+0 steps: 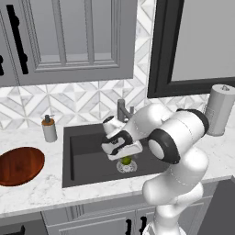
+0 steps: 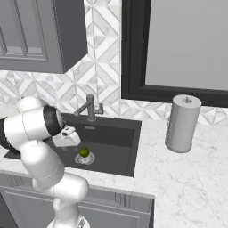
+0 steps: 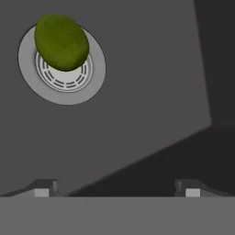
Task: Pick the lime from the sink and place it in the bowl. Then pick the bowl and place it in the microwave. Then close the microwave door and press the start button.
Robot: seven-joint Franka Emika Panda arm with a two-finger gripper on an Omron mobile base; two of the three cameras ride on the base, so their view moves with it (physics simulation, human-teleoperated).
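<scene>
The lime [image 3: 61, 41] lies on the round metal drain [image 3: 62, 69] in the floor of the sink [image 1: 87, 156], covering part of the drain's grille. From the left base view the gripper [image 1: 120, 153] hangs low inside the basin, just above the lime [image 1: 125, 160], whose green edge peeks out from under the white hand. In the right base view the lime [image 2: 83, 152] sits in plain sight on the drain, with the hand just beside it toward the arm's side and a little higher. In the hand view the fingertips [image 3: 42, 188] rise far apart at the bottom edge, the jaws spread wide with nothing between them; the lime is up in the far left corner of that view, well off the line between the tips, and the dark sink floor fills the space ahead of them. The hand holds nothing and does not touch the fruit. The grey faucet [image 2: 90, 107] stands at the back rim of the sink. On the marble counter [image 1: 41, 193] to the sink's left, the reddish-brown bowl [image 1: 19, 165] rests with a small soap dispenser [image 1: 48, 128] behind it, well apart from the gripper. A grey paper towel roll [image 2: 182, 123] stands upright on the counter to the right of the sink.
</scene>
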